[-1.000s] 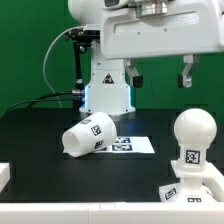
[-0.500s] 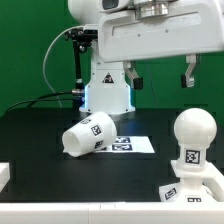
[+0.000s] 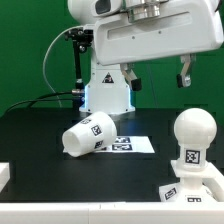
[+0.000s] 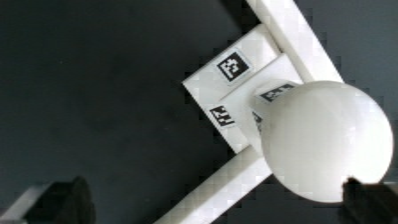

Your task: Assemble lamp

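The lamp's shade (image 3: 88, 135) lies on its side on the black table, left of centre, tag facing up. At the exterior view's right the rounded bulb (image 3: 192, 130) stands upright on the flat base (image 3: 188, 192). From the wrist the bulb (image 4: 322, 135) shows from above, with the tagged base (image 4: 237, 70) beside it. My gripper (image 3: 157, 74) hangs high above the table, over the space between shade and bulb. It is open, and nothing sits between its dark fingers (image 4: 54, 201).
The marker board (image 3: 133, 145) lies flat just right of the shade. A white rail (image 4: 294, 40) runs along the table's near edge, past the base. A small white block (image 3: 4, 175) sits at the left edge. The robot's white pedestal (image 3: 108, 92) and black cables stand behind.
The gripper has drifted slightly toward the exterior view's left, still open. The shade, bulb and base have not moved.
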Controlling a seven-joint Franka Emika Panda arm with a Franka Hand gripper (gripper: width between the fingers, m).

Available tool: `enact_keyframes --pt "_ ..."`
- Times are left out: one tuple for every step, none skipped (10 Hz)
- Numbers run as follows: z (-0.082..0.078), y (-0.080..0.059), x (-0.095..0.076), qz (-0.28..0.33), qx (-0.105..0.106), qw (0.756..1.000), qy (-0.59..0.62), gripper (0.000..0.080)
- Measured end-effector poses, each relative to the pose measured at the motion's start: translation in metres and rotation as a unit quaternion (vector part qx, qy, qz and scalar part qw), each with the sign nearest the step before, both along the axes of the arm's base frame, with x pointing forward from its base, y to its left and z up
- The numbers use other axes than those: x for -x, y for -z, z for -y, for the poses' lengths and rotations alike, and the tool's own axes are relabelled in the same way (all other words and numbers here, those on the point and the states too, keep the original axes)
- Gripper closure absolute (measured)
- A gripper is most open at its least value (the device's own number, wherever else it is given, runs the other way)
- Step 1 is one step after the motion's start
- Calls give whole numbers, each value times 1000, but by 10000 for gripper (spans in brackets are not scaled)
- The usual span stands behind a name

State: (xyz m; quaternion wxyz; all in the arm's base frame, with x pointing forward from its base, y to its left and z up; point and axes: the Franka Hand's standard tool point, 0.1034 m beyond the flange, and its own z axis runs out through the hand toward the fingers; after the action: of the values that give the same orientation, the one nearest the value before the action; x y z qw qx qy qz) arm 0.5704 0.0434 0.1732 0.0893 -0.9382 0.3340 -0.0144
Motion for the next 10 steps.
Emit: enact_keyframes --pt "0 0 0 0 0 1000 0 101" --pt "0 0 0 0 0 1000 0 101" --pt "1 3 0 -3 1 1000 6 101" --pt "7 16 3 -12 8 1000 11 101" --pt "12 36 19 -31 14 999 13 101" --pt "30 51 40 -38 19 999 1 101" --pt "56 64 59 -43 26 999 -17 101" --pt "74 72 73 -53 29 998 -11 101" --pt "71 70 70 -52 29 998 -4 101" --pt "71 71 70 -53 30 998 -6 101"
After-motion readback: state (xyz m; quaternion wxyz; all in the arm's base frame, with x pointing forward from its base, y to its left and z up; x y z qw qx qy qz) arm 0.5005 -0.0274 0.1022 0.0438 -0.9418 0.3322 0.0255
